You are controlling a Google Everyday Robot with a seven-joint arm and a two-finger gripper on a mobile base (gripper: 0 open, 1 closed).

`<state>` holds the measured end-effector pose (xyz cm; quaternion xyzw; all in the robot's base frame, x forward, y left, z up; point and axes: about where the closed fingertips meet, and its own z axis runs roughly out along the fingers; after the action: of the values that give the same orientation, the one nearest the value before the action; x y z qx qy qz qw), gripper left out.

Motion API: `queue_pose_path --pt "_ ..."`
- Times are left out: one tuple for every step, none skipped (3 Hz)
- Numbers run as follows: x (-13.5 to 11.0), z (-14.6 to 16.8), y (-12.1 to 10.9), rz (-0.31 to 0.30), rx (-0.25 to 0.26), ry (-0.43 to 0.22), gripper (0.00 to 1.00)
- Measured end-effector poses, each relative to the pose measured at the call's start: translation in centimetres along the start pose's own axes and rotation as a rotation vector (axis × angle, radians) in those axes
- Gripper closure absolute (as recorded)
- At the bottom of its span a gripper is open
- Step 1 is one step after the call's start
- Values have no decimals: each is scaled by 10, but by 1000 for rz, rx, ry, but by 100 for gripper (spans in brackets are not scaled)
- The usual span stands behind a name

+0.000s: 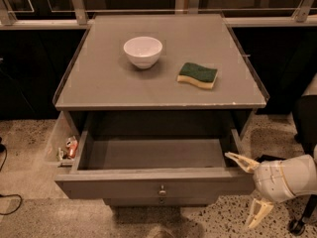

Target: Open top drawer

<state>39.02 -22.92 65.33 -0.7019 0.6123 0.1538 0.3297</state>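
Observation:
The top drawer [153, 186] is a wide grey drawer with a small round metal knob [162, 192] on its flat front. It stands pulled far out from under the grey cabinet top [163, 83], and its grey inside shows bare. My gripper [250, 187] is at the lower right, just off the drawer's right front corner. Its two pale fingers are spread wide apart, one at the drawer's corner [240, 160] and one pointing down toward the floor [257, 213]. It holds nothing.
A white bowl [142, 51] and a green-and-yellow sponge [197, 75] sit on the cabinet top. Small items [68, 148] lie in a side bin at the left. A black cable [7, 202] runs on the speckled floor. A dark caster [297, 225] is at the lower right.

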Motion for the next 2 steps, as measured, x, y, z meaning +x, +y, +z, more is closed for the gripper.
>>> queue_pose_path --pt "1 14 -7 10 -21 2 0" --pt "1 29 -15 18 -50 6 0"
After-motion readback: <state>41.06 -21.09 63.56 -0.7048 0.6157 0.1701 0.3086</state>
